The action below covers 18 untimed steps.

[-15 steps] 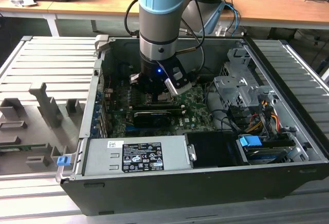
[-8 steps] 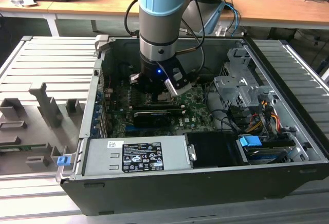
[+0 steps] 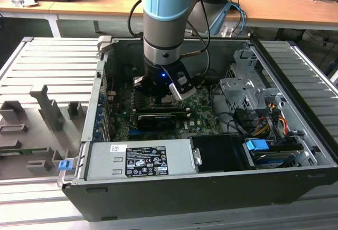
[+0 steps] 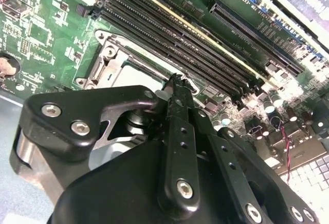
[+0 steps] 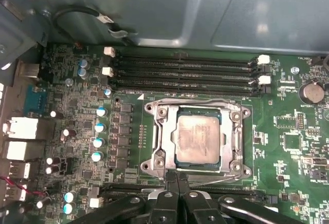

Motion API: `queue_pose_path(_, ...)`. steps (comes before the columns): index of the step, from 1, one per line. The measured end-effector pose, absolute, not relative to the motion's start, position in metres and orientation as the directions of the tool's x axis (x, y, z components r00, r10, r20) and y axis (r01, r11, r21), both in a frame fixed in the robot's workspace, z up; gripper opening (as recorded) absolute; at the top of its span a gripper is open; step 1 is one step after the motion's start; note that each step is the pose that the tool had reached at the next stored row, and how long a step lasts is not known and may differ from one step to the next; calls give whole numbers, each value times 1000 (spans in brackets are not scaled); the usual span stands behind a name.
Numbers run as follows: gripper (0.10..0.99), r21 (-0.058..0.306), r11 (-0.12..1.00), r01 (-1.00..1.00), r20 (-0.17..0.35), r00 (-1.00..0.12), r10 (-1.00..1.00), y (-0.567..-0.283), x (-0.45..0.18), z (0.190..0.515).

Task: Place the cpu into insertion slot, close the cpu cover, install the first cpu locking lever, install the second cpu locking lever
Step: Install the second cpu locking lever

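The cpu (image 5: 198,136), a dull silvery square chip, lies flat in the insertion slot (image 5: 244,112) on the green motherboard. The cpu cover (image 5: 167,136), a metal frame plate, lies down around the chip's edges. My gripper (image 5: 177,175) has its two black fingers pressed together, with the tips at the slot's edge beside the chip and nothing visible between them. In the second wrist view the gripper (image 4: 176,82) points at the corner of the cpu cover (image 4: 110,54). In the exterior view the gripper (image 3: 161,98) reaches down into the open computer case over the board.
Long black memory slots (image 5: 185,72) run beside the socket. A grey power supply box (image 3: 140,159) sits at the case's front, with a metal drive cage (image 3: 248,90) and coloured cables (image 3: 269,119) at the exterior view's right. A grey fixture tray (image 3: 42,114) lies at its left.
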<state>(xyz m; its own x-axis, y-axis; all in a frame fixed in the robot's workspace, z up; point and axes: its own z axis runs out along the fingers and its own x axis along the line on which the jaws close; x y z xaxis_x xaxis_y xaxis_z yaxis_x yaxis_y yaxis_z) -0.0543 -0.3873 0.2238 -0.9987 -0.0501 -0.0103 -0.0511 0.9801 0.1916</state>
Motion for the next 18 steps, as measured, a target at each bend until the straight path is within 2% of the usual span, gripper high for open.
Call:
queue_pose_path(8,106,208,976,-68,-11,-998,-67,-396,-59,224)
queue_pose_path(18,106,209,975,-74,-11,-997,-73,-396,-61,223)
